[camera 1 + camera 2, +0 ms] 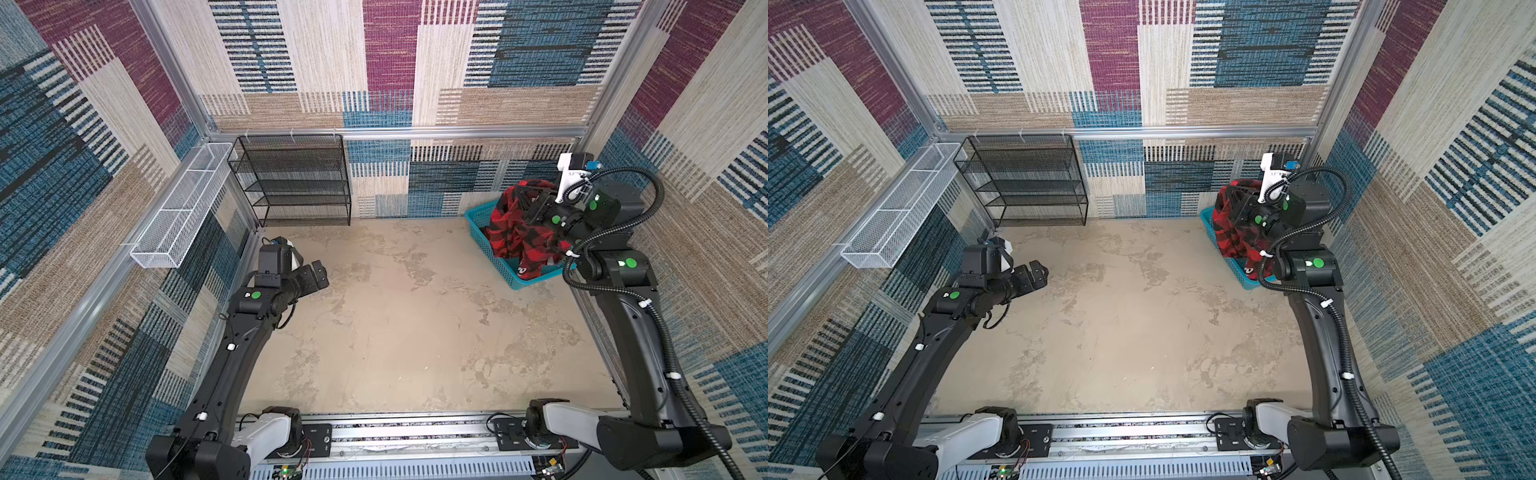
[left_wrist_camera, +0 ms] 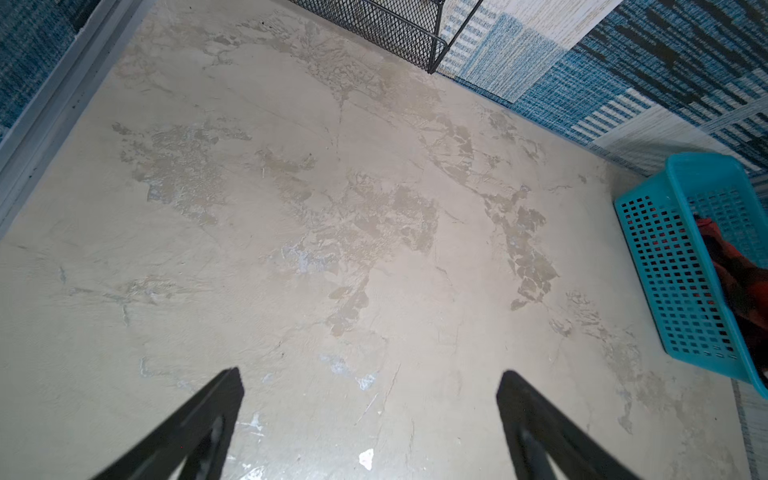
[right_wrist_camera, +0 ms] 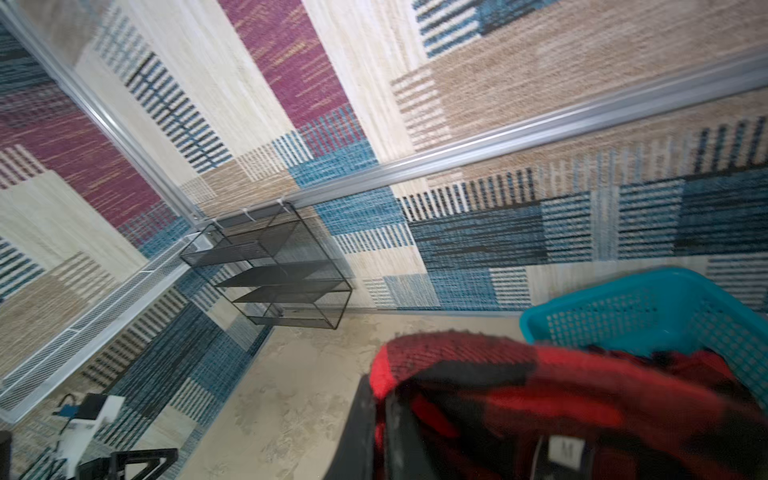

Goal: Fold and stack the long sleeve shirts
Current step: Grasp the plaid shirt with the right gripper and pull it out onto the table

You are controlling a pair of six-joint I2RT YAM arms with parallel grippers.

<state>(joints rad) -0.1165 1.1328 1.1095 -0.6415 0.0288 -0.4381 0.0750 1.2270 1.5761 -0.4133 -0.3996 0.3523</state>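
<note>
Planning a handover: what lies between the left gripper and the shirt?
Only bare tabletop, then the teal basket holding the shirt; both top views show it.

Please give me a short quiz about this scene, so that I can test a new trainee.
1. True or false: the left hand is open and holds nothing.
2. Where is the shirt? A: on the rack. B: flat on the table. C: bunched, partly in the basket.
3. Which hand is shut on the shirt?
Key: 1 true; 2 C; 3 the right hand.
</note>
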